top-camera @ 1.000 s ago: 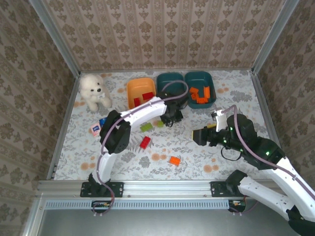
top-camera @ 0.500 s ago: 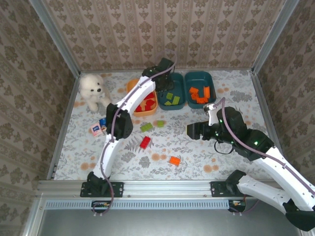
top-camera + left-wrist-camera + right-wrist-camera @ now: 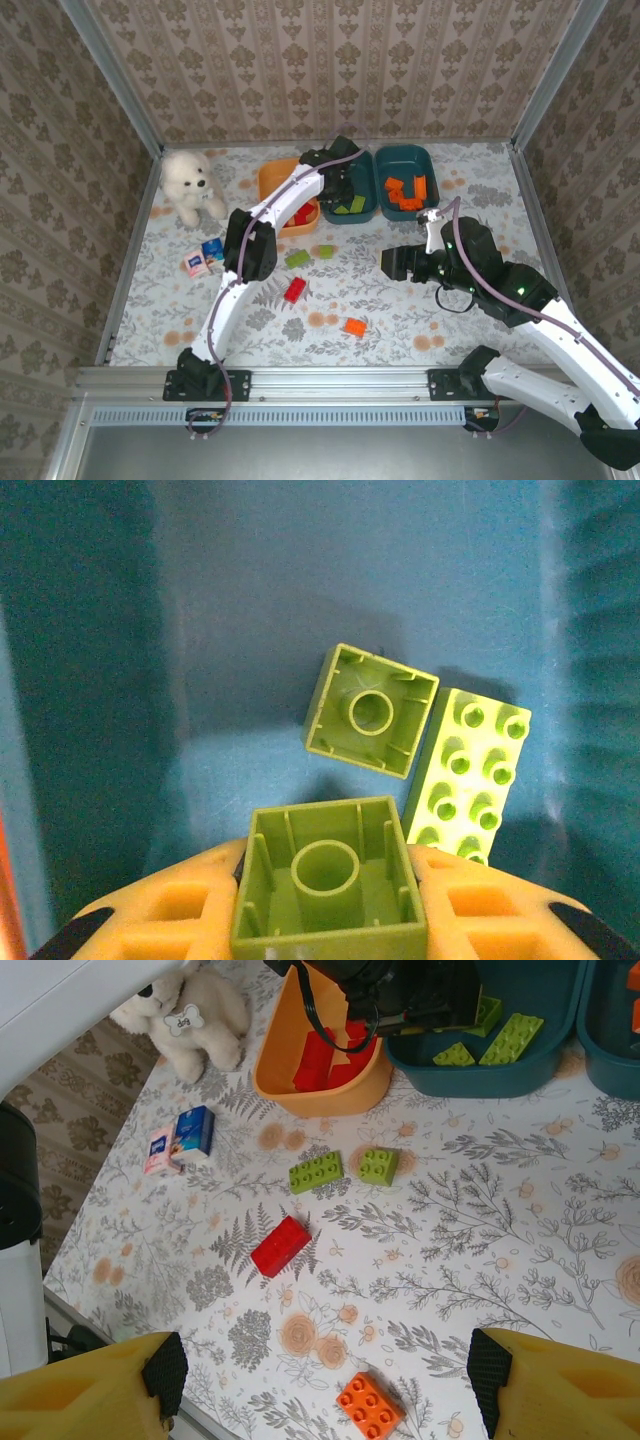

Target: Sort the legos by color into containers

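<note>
1. Hanging clamped in the left gripper (image 3: 330, 910), a lime green brick (image 3: 328, 875) sits above the middle teal tub (image 3: 250, 600) and its two green bricks (image 3: 372, 712).
2. The right gripper (image 3: 327, 1365) gapes wide, empty, over the table (image 3: 520, 1260) near a loose orange brick (image 3: 368, 1405).

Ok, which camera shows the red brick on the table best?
The right wrist camera: the red brick lies big and clear on the flowery table. The top camera has it too, but small and far away. The left wrist camera looks into a teal tub.
</note>
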